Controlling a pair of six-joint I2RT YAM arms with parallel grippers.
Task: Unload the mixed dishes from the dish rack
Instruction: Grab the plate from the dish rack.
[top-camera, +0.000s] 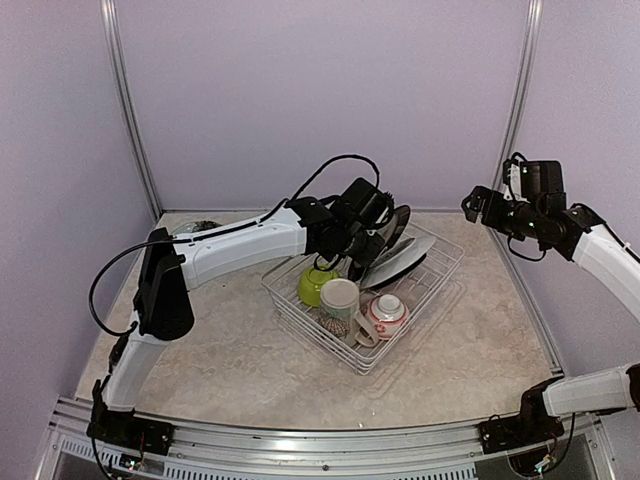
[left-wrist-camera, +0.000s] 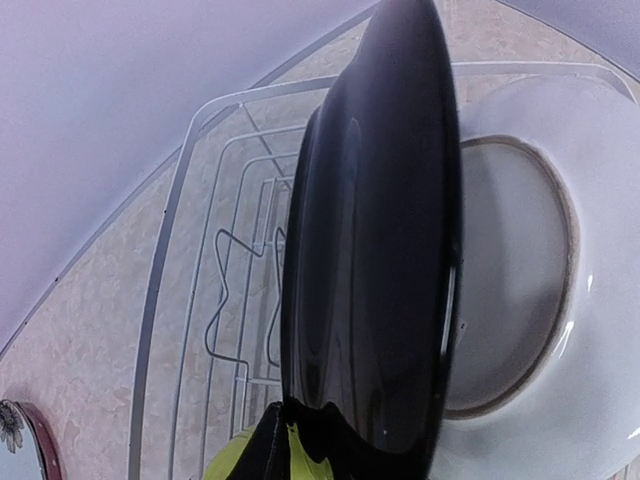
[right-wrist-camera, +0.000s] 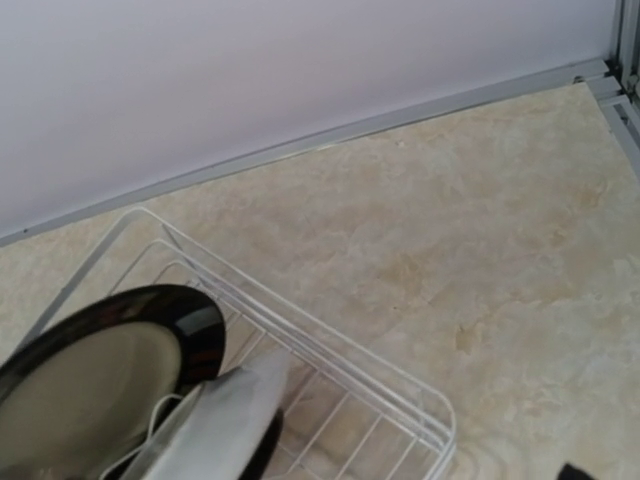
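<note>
— Well, your left end effector (top-camera: 362, 240) reaches out over the white wire dish rack (top-camera: 310, 325). It is closed on the upper rim of the glossy black plate (top-camera: 397, 225), which stands on edge in the rack's far half.

— Agreed. Your left wrist camera looks straight along that black plate, edge-on and filling the middle of the view. Just behind it you see the underside of the white plate (left-wrist-camera: 520, 280), leaning close to the black one. Whether the black plate's lower edge touches the rack is hidden from you.

— Your right end effector (top-camera: 478, 205) hangs high at the right, well apart from the rack, jaws spread wide.

— Yes, you hold nothing on that side. Its camera looks down on the rack's far corner, with the black plate and the white one at the lower left.

— In the near half of the rack you have 3 smaller pieces. The lime-green bowl (top-camera: 315, 285) is to the left, the cream patterned mug (top-camera: 340, 297) is just beside it, and the small white-and-red bowl (top-camera: 387, 313) is to the right of the mug.

— And 1 plate with a red rim (left-wrist-camera: 20, 450) lies outside the rack on the beige marbled table (top-camera: 250, 370), near the far left corner.
</note>
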